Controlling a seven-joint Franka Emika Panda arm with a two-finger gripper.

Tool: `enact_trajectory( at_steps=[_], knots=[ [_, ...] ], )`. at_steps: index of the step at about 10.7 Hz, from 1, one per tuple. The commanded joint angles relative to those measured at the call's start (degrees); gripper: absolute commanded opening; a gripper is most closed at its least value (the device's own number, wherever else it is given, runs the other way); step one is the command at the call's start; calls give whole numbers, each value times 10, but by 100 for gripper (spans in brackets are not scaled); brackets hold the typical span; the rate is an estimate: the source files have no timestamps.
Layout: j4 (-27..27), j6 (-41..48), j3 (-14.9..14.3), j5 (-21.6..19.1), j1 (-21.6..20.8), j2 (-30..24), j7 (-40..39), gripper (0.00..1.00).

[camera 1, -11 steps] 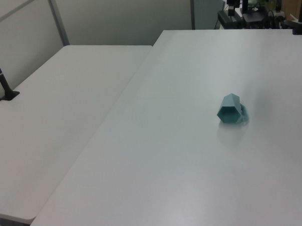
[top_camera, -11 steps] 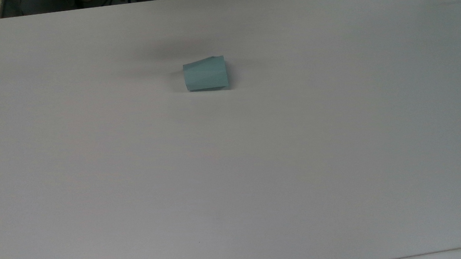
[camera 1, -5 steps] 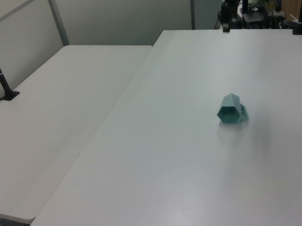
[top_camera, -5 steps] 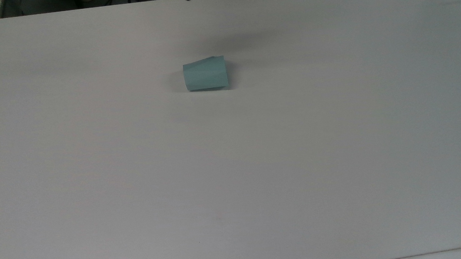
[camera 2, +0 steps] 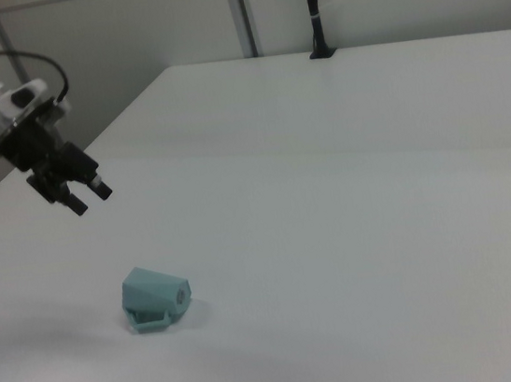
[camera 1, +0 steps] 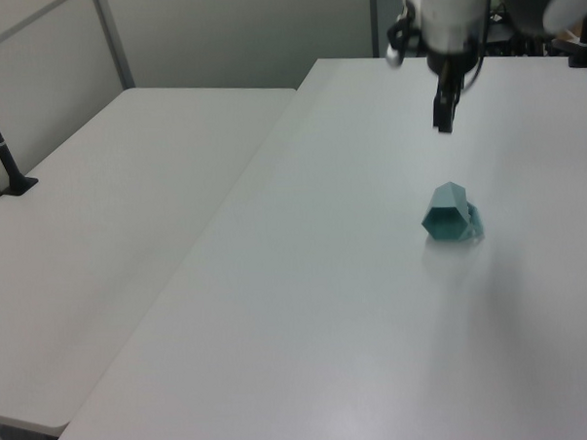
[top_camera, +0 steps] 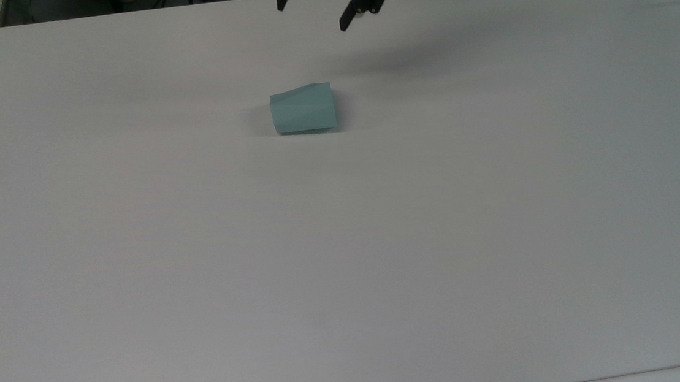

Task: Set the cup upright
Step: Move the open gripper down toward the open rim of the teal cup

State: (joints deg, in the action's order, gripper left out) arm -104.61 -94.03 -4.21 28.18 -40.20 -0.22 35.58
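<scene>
Here the cup (top_camera: 303, 109) lies on its side on the white table (top_camera: 381, 243), narrower base toward nine o'clock in the top view. The gripper (top_camera: 313, 15) hangs in the air at about one o'clock from it, well apart, fingers spread and empty.

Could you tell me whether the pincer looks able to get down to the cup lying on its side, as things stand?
Probably yes. The cup lies on its side alone on the white table, with bare surface all around it. The pincer hangs open above the table, apart from the cup, and nothing stands between them.
</scene>
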Motion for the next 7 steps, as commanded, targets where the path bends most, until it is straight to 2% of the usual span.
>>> enact_trajectory(
  at_steps=[1,4,7],
  knots=[
    [2,9,-7,103,-69,78,119,100],
    [6,37,-6,151,-107,132,139,100],
    [18,68,-7,170,-131,184,141,100]
  ],
)
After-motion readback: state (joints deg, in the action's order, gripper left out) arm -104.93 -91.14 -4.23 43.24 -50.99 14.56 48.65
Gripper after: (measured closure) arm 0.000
